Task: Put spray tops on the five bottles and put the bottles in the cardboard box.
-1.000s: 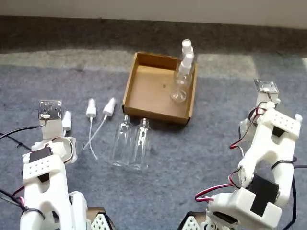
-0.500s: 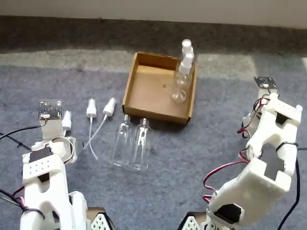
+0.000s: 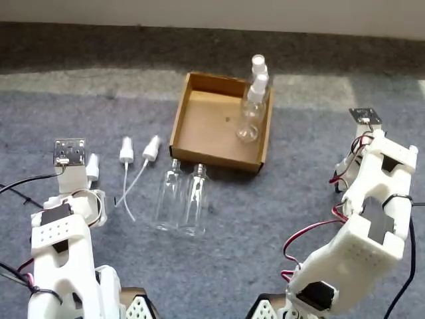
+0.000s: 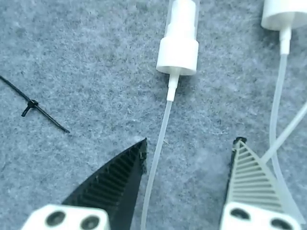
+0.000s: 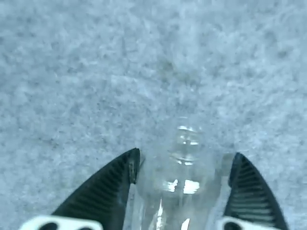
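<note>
My left gripper (image 4: 189,143) is open low over the carpet. The tube of a white spray top (image 4: 178,44) runs between its fingers, and a second spray top (image 4: 285,14) lies beside it. In the right wrist view, my right gripper (image 5: 184,158) is closing on a clear bottle (image 5: 186,165) with no top, its neck pointing past the fingertips. Two bare bottles (image 3: 169,193) (image 3: 196,198) lie side by side in front of the cardboard box (image 3: 199,156). Two bottles with spray tops (image 3: 252,100) stand inside the box at its right wall.
Three loose spray tops (image 3: 126,150) (image 3: 152,147) (image 3: 93,166) lie left of the bare bottles, two with their tubes crossing. A black cable tie (image 4: 33,103) lies on the carpet near the left gripper. The left arm (image 3: 63,226) and right arm (image 3: 375,193) flank the scene.
The right arm has changed posture, its links stretching out and lowering the gripper, mostly in the first half second. The left arm, bottles, tops and box have not moved.
</note>
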Controlling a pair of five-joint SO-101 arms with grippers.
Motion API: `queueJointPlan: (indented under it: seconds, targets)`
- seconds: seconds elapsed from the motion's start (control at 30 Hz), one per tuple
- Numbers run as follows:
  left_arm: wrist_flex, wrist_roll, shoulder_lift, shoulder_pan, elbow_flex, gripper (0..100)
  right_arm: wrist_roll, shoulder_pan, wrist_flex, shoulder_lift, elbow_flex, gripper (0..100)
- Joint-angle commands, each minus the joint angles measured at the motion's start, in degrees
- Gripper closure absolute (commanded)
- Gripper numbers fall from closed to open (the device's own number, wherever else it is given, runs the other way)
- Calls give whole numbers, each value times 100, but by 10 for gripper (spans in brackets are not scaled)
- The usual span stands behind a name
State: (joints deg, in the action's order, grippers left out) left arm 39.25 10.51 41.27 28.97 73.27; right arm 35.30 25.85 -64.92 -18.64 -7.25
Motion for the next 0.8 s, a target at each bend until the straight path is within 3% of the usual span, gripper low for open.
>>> queueJointPlan:
  seconds: [0.0,0.17,0.37,0.5,0.67,0.77]
  targets:
    - [-79,9,-4,-92,-31,740,62,110,-31,48,286,872]
    - [-79,9,-4,-92,-31,740,62,224,-22,57,295,938]
    - [-79,9,-4,-92,-22,742,62,286,-31,92,303,947]
    - [-79,9,-4,-127,-57,744,-79,365,-646,277,356,975]
    - [44,0,-4,-462,-497,744,-703,207,-558,1578,365,993]
    - [659,0,-40,-743,-1112,744,-967,-57,-347,2703,110,993]
